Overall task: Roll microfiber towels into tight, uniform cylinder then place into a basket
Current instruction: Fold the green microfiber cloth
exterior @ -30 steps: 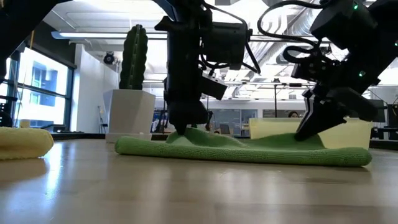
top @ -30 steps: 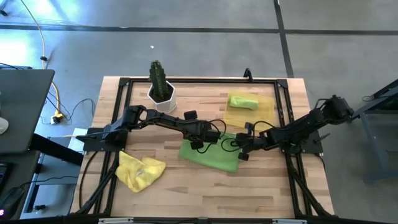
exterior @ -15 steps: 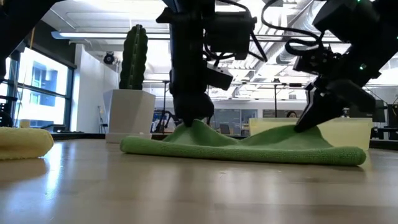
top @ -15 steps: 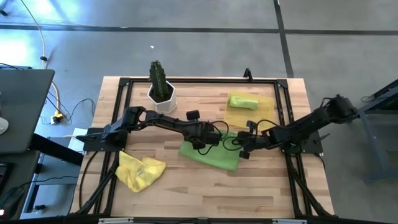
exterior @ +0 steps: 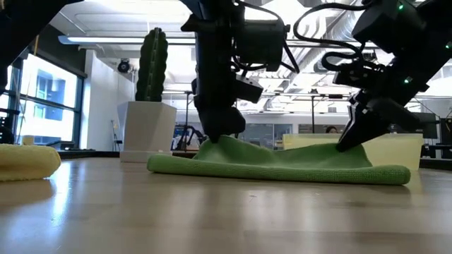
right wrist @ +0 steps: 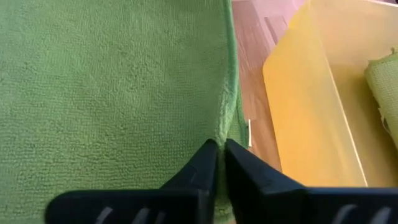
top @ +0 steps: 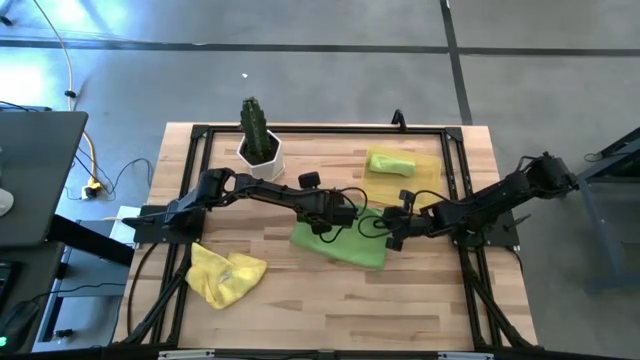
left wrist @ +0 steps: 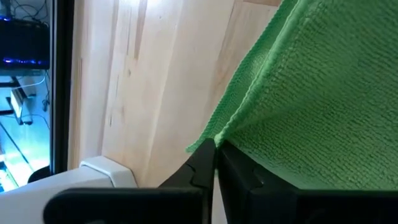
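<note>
counter (top: 300,300): your work surface | green towel (top: 342,243) flat mid-counter, far edge lifted at two spots | basket (top: 432,186) just beside it, holds rolled green towel (top: 390,162) | yellow towel (top: 226,274) crumpled near left | left gripper (top: 322,227) jaws pinching green towel's edge | right gripper (top: 392,241) jaws pinching same edge

Green towel (left wrist: 311,112) corner between jaws

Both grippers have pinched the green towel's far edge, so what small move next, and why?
Probably carry that edge over toward the near side. The left gripper and right gripper are both shut on the green towel, whose far edge is lifted while the rest lies flat, unrolled.
</note>
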